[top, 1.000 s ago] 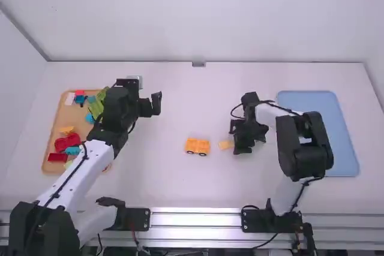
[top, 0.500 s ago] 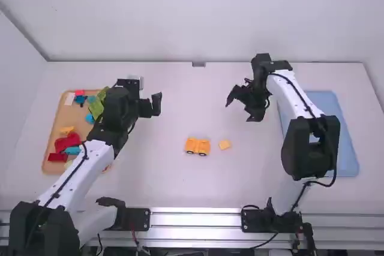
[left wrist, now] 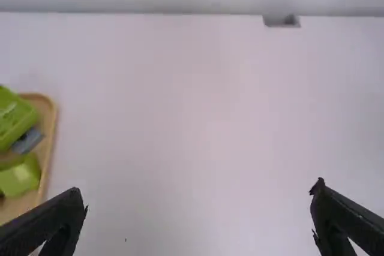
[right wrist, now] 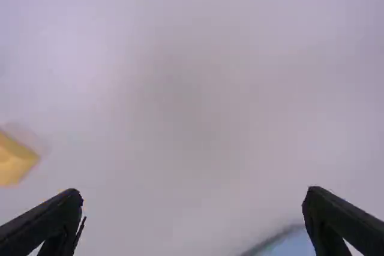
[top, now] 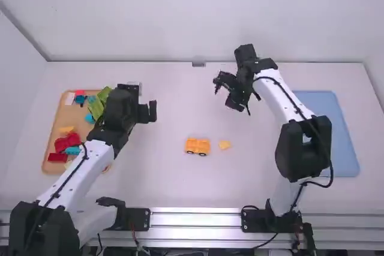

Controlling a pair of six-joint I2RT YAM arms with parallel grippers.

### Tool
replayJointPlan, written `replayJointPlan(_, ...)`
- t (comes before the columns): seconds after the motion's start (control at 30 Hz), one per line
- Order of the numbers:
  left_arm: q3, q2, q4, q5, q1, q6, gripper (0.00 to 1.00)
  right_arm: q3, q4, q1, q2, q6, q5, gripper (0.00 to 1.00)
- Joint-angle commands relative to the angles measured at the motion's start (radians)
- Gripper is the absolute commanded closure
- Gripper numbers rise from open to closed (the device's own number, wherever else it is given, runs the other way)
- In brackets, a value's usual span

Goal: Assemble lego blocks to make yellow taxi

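This looks like a robotics lab: a left arm (top: 66,179) and a right arm (top: 275,99), with dark cables (top: 321,184) running along them, stand at metal rails (top: 195,219) that line the near edge of a white worktop (top: 180,187). Plain white walls (top: 198,16) rise beyond its far edge and left edge, and a small grey fitting (top: 198,64) sits midway along the far one.

right tool (top: 223,93) | moved from beside yellow block (top: 224,145) toward back wall (top: 150,34) | left tool (top: 148,112) | shifted slightly
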Motion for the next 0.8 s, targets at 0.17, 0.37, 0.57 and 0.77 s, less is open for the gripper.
replayJointPlan(0.17,-0.034,0.01,-0.007,0.619,0.006,0.62,0.01,-0.014,-0.27,-0.138,-0.007,-0.859,-0.752,0.02)
replayJointPlan(0.37,-0.149,0.01,0.012,1.056,-0.007,1.155,0.01,-0.095,-0.354,-0.241,-0.007,-0.978,-0.917,0.02)
replayJointPlan(0.57,-0.219,0.06,0.125,1.139,-0.002,1.148,0.01,-0.155,-0.341,-0.283,-0.007,-0.919,-0.957,0.02)
replayJointPlan(0.77,-0.219,0.281,0.329,1.218,-0.028,1.077,0.01,-0.411,0.006,-0.287,-0.005,-0.685,-0.995,0.02)
